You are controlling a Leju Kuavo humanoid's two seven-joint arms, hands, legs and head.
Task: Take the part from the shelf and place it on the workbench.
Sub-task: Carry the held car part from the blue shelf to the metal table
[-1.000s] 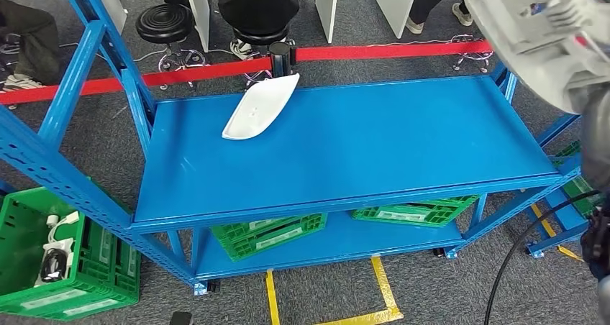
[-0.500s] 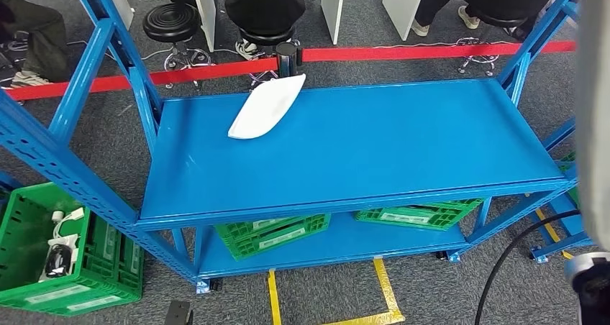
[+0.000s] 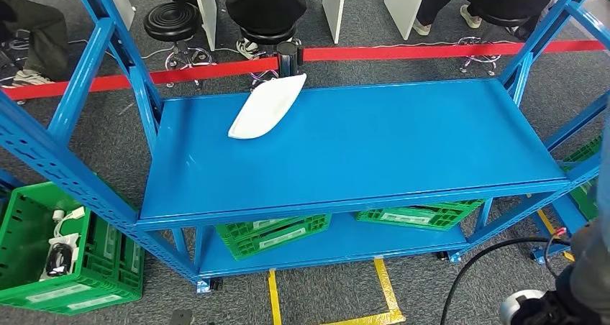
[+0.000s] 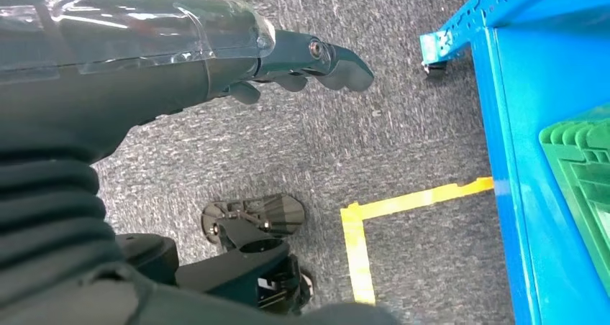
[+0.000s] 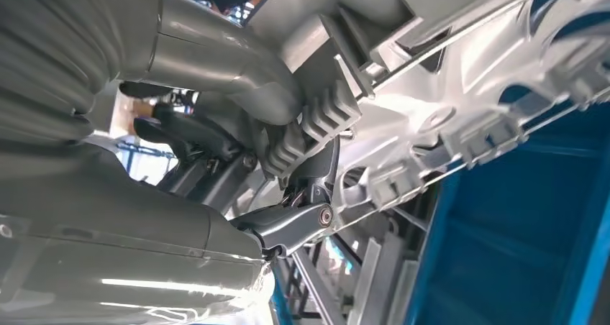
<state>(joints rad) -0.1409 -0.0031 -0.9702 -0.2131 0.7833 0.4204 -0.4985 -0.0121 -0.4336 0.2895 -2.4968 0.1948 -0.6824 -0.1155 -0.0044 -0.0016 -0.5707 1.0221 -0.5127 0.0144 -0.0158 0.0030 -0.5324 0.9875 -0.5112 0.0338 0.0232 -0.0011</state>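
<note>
We see white labels on the green crates [image 3: 272, 233] under the blue shelf [image 3: 374, 152], but their print is too small for us to read, and no brand shows anywhere else.

In the right wrist view, our right hand [image 5: 302, 159] grips a large pale grey moulded part [image 5: 460, 102]. The thick ribbed thumb presses on the part's flat face, and the darker fingers [image 5: 288, 224] curl under its ribbed edge, so the part sits clamped between thumb and fingers. The part reaches well beyond the hand, and the blue of the shelf shows behind it.

In the left wrist view, our left hand [image 4: 309, 62] hangs over grey carpet with nothing in it, its fingers loosely bent and apart. It is near a caster at the shelf's corner and a yellow tape line [image 4: 403, 203] on the floor.

In the head view, a second white part [image 3: 267, 106], long and boat-shaped, lies on the shelf's upper deck at the far left corner. Its tip pokes past the far edge toward a red barrier belt [image 3: 216, 70]. 2 green crates stand on the lower deck, and another green crate [image 3: 65, 253] with cables stands on the floor by the shelf's left end. Beyond the belt, seated people and a black stool [image 3: 170, 21] are in sight.
</note>
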